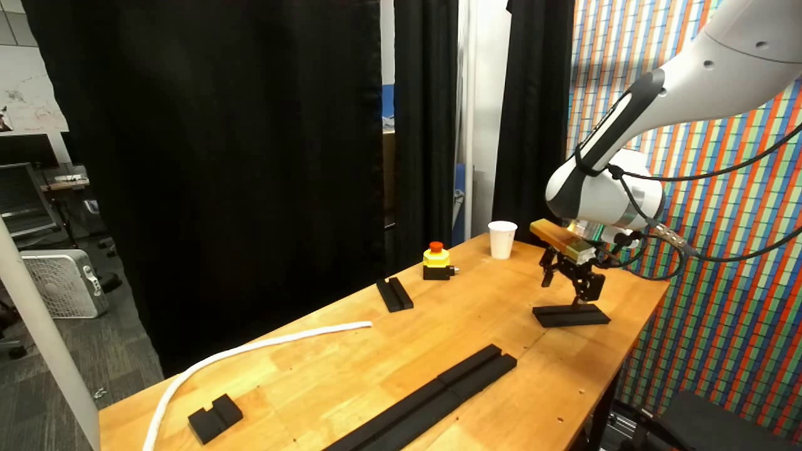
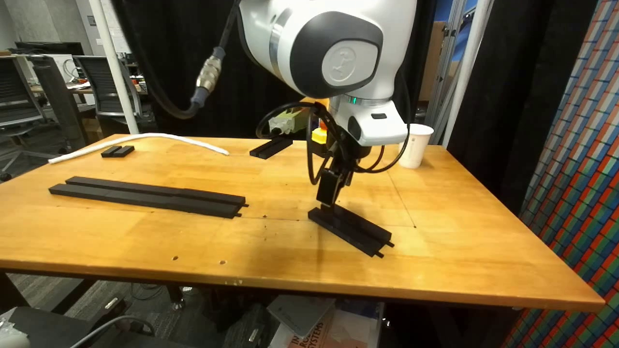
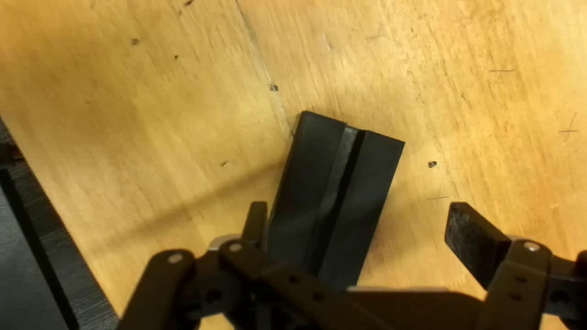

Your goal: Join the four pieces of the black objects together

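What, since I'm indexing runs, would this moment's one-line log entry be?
pincer: open, at loose black bar | contact: unclear | joined black strip: apart from loose black bar | assembly: unfinished

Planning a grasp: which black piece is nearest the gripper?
The bar beneath the open gripper; the long strip and both short blocks lie farther off.

Joined black bars (image 2: 147,198), one long grooved run, flat at left, loose bar (image 2: 352,232) well apart at right, flat, askew, grooved.
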Tool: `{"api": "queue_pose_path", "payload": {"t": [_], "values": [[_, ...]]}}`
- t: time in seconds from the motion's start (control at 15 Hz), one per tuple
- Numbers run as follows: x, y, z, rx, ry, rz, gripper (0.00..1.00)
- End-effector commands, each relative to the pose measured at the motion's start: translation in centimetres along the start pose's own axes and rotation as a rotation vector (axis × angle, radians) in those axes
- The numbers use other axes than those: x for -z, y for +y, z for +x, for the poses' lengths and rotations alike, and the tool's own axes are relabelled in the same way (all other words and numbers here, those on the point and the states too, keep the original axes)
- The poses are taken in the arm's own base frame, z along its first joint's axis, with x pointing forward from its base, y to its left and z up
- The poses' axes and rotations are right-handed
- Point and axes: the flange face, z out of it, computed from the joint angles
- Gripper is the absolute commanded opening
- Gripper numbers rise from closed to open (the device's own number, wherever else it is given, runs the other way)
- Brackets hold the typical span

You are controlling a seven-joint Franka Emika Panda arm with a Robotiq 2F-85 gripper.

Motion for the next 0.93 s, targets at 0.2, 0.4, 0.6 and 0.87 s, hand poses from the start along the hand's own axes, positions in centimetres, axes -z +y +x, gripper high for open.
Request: {"api": "queue_pose_path", "payload": {"t": [0.2,0.4,0.6,0.87], "values": [[-3.3,-2.8,1.2,0.02,-0.014,-0.035,1.0],[-4.5,-2.8,1.5,0.026,-0.036,-0.065,1.0],[-4.7,-2.4,1.4,0.035,-0.058,-0.092,1.0],[-3.7,-2.1,0.9,0.033,-0.061,-0.105,1.0]]}}
